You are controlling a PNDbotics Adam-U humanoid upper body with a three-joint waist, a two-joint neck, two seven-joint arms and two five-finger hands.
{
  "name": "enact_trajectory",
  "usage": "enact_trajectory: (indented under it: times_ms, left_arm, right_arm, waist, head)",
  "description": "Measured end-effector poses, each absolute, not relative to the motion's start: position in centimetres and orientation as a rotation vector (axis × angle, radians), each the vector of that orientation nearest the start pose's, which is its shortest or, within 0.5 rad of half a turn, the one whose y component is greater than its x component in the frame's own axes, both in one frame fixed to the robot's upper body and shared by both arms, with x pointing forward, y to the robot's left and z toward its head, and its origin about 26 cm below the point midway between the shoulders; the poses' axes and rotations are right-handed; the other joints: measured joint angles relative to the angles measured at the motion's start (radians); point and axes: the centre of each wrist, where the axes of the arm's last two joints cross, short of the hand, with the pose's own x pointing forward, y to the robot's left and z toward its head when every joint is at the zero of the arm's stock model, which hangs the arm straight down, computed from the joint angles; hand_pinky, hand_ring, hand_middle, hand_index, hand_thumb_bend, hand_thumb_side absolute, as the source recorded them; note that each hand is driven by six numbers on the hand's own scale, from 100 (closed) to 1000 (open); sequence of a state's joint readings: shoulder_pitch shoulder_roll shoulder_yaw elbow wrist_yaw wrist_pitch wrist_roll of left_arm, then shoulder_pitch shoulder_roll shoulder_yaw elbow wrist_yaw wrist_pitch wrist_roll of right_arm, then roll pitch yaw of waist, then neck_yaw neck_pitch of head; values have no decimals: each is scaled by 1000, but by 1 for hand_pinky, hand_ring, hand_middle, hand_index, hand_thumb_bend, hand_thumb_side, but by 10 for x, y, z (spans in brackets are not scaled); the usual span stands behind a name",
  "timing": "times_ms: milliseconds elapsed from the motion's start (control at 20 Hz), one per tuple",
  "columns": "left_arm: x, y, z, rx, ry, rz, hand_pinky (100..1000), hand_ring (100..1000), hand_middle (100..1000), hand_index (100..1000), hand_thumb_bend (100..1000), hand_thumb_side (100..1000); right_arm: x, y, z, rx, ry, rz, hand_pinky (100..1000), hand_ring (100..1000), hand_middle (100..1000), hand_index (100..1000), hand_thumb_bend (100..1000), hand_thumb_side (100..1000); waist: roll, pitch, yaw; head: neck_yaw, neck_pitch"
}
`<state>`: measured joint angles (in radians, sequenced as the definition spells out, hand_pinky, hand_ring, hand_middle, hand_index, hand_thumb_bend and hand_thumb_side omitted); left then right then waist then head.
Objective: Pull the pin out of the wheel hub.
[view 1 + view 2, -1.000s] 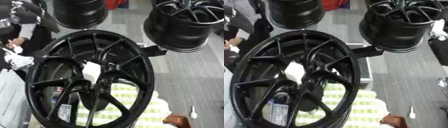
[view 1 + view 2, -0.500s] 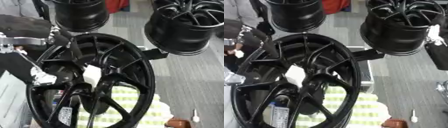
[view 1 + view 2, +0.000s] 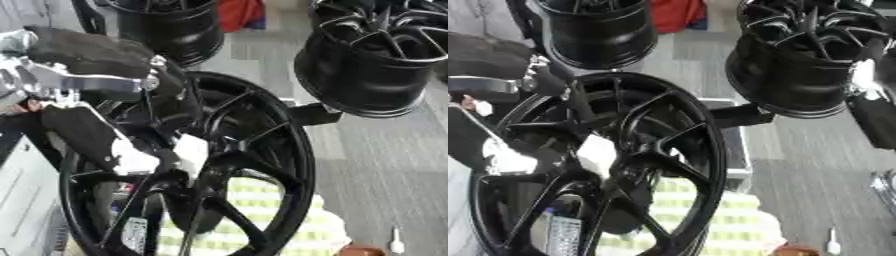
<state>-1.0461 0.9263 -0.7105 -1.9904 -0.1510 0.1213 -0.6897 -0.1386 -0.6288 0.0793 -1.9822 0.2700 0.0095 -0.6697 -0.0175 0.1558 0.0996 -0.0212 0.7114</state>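
Note:
A large black spoked wheel hub [image 3: 302, 165] stands tilted before me and fills the lower left. At its centre sits a white pin [image 3: 191, 152]. My left arm comes in from the upper left, black with a silver joint. My left hand [image 3: 92, 137] lies over the spokes, and its pale tip is just left of the pin, close to touching it. Whether anything is held is hidden by blur. A dark shape with a white patch at the right edge of the right eye view looks like my right hand [image 3: 872, 112], well away from the hub.
Two more black wheels stand at the back, one on the right [image 3: 367, 65] and one at the top left [image 3: 166, 25]. A black block [image 3: 311, 114] sits by the hub's right rim. Yellow-striped cloth [image 3: 262, 200] lies beneath. A small white object [image 3: 395, 245] lies on the grey floor.
My left arm has swung in from the left and down over the spokes, bringing the hand close to the white pin. The view has also shifted slightly.

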Motion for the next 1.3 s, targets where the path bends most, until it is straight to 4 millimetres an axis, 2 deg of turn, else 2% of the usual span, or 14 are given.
enact_trajectory:
  times_ms: [300, 600, 800, 950, 1100, 1300]
  left_arm:
    - [287, 151, 321, -569, 2072, 2871, 757, 725, 713, 868, 296, 581]
    - [287, 145, 314, -531, 2030, 2993, 790, 768, 785, 895, 326, 584]
    - [287, 144, 311, -533, 1981, 3066, 814, 788, 797, 892, 357, 503]
    - [287, 144, 308, -544, 1965, 3101, 817, 789, 795, 890, 321, 376]
    - [288, 144, 306, -542, 1957, 3121, 816, 789, 795, 890, 291, 294]
    - [288, 145, 303, -542, 1947, 3149, 813, 787, 793, 890, 266, 264]
  right_arm:
    - [280, -302, 171, -984, -2254, 163, 709, 781, 718, 778, 100, 579]
    - [280, -302, 171, -981, -2253, 164, 708, 781, 717, 777, 100, 582]
    - [280, -302, 170, -981, -2253, 164, 707, 781, 717, 777, 100, 587]
    - [280, -301, 170, -978, -2252, 162, 706, 781, 716, 777, 100, 592]
    - [280, -299, 169, -970, -2250, 158, 705, 780, 716, 777, 100, 597]
    - [280, -299, 169, -967, -2250, 156, 704, 780, 715, 776, 100, 600]
  waist:
    - [2, 0, 2]
    - [4, 0, -3]
    - [4, 3, -6]
    - [4, 6, -10]
    - [4, 11, -11]
    - [5, 14, -13]
  head:
    - [-1, 0]
    - [-1, 7]
    - [-1, 10]
    - [-1, 17]
    - [-1, 17]
    - [-1, 18]
